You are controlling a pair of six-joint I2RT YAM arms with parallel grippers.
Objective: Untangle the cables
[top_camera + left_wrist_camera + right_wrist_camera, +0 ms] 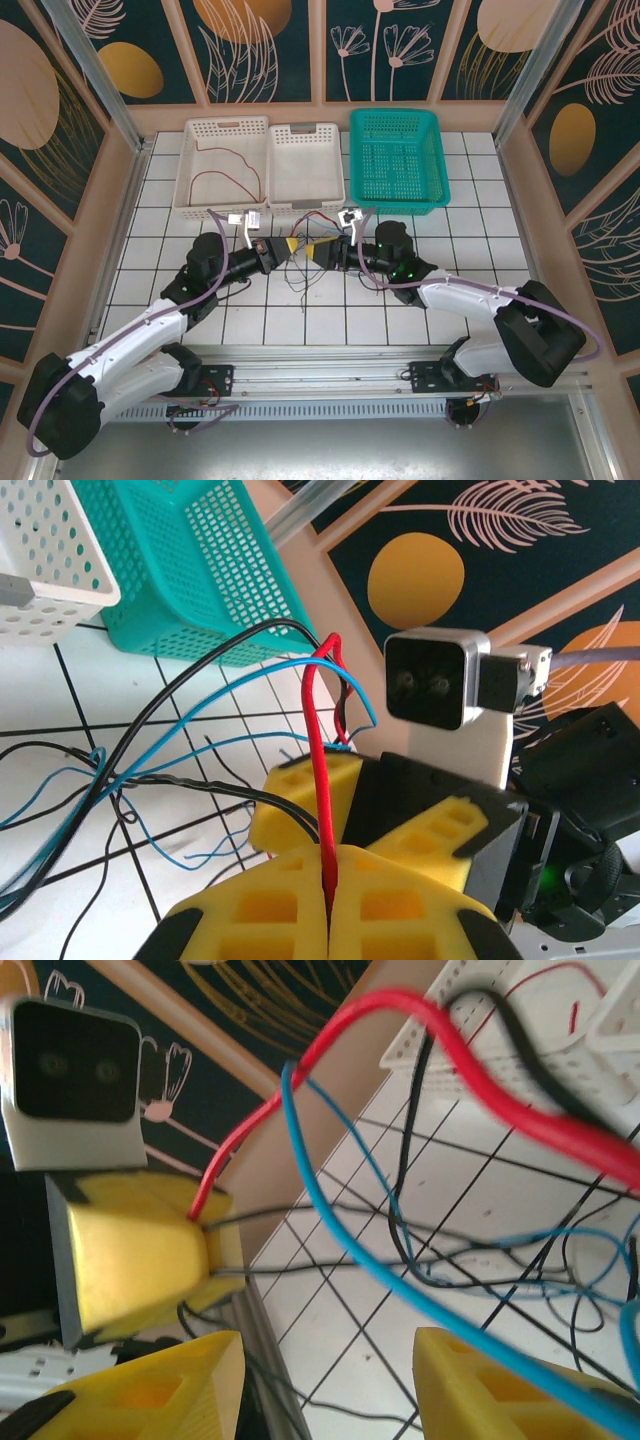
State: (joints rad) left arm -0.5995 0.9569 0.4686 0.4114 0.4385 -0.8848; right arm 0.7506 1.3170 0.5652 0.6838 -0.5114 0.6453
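Quick progress check: not much can be called done yet. One red cable (225,178) is lying by itself in the left white basket (228,123), so that one can probably be counted as sorted. The rest is bunched in a loose tangle (305,272) on the tiled table (475,245), just in front of the baskets, right where the two arms meet nose to nose.

The left gripper (328,895) is shut tight on a second red cable (320,780). Its yellow fingers are pressed together with the wire pinched in the seam, and the wire is held up off the tiles in a tall loop. The right gripper (330,1385) is seen with its jaws apart and nothing clamped between them. A blue cable (332,1205) and the red one are just draped across in front of it.

Black cables (190,670) and more blue ones are crossed over each other and bunched around the pinched red wire, so it can't be called free. Most of the job is judged to be left: the pinched red one has to be pulled clear, then the blues and blacks separated.
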